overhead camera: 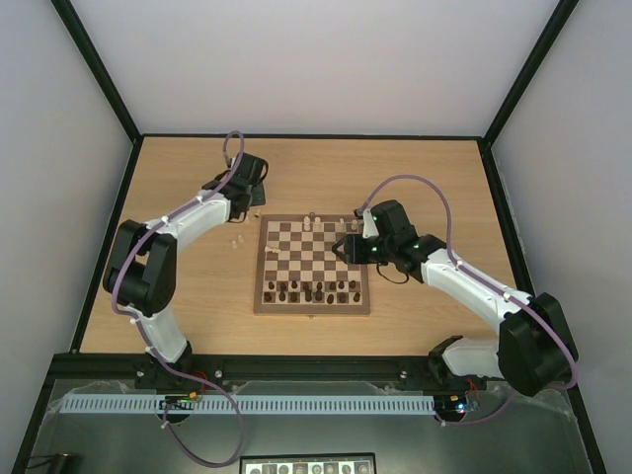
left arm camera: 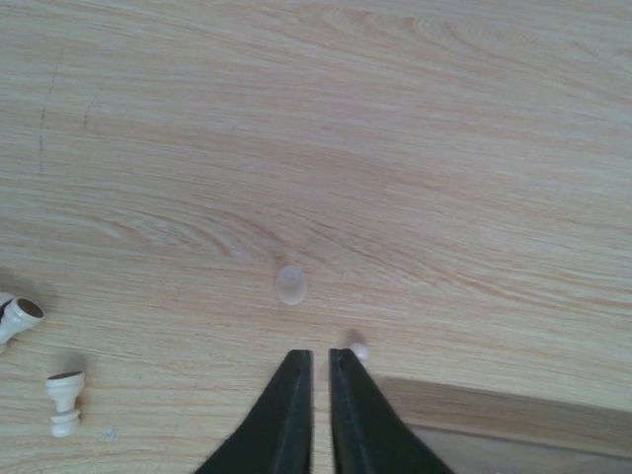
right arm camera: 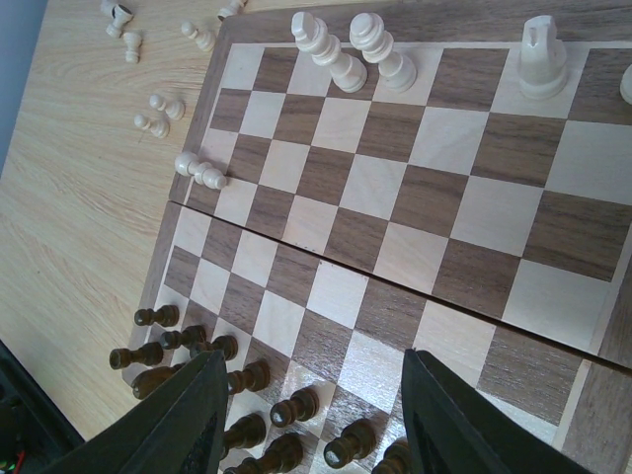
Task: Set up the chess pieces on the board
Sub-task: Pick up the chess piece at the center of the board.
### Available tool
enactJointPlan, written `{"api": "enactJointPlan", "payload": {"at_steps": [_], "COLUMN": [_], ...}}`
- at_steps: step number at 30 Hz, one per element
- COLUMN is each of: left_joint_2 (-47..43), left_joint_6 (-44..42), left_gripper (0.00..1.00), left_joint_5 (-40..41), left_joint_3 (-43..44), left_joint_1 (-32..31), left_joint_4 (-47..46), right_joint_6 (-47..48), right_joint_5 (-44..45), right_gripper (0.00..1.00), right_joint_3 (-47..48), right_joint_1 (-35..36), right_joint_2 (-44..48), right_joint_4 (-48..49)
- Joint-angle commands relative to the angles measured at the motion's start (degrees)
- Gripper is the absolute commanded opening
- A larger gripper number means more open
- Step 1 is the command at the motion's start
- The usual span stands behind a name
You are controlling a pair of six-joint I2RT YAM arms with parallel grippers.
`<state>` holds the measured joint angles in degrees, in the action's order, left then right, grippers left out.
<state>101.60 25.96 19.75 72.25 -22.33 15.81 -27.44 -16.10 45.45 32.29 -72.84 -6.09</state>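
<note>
Well, our left claw [left arm camera: 318, 357] is closed, right claw [right arm camera: 314, 363] spread; we'd pinch the light, slippery pawn [left arm camera: 64, 403] by its thin middle.

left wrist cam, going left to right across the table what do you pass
pale piece lying at the left edge → lying pale pawn → pale piece seen from above → small pale piece → board's wooden border

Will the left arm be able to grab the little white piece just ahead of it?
Probably yes: the pale piece stands alone on the table just ahead of the left gripper, but its closed jaws must open first.
</note>
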Motion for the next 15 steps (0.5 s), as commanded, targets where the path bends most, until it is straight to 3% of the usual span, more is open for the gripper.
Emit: {"api": "enactJointPlan", "payload": {"at_steps": [1, 4, 6, 10, 13, 15], "left_joint_2": [-0.92, -1.03, -0.96, -0.15, 1.98, 4.19], "left_joint_6": [0.21, 0.32, 0.52, 0.51, -0.55, -0.78], "left_gripper": [0.14, 0.27, 0.42, 0.57, 0.63, 0.59], "left_joint_5": [1.35, 0.52, 0.47, -0.11, -0.57, -1.53], "left_joint_3": [-2.28, -3.26, -3.30, -1.54, 1.92, 3.68], "left_joint_1": [1.48, 3.16, 4.19, 5.60, 5.82, 5.91], "left_joint_4": [0.77, -0.11, -0.41, -0.64, -0.10, 0.26], "right_joint_6": [0.11, 0.11, 0.11, 0.20, 0.28, 0.28], "right_joint_5": [-0.48, -0.70, -0.78, -0.77, -0.78, -0.82], "right_gripper": [0.50, 0.50, 0.50, 0.50, 0.50, 0.50], "right_joint_3": [-0.83, -0.70, -0.76, -0.46, -0.45, -0.45], "right_joint_1": [0.49, 0.58, 0.65, 0.75, 0.82, 0.84], "right_joint_2": [0.64, 0.21, -0.14, -0.51, -0.68, -0.80], "right_joint_4": [-0.23, -0.17, -0.13, -0.22, -0.24, -0.15]}}
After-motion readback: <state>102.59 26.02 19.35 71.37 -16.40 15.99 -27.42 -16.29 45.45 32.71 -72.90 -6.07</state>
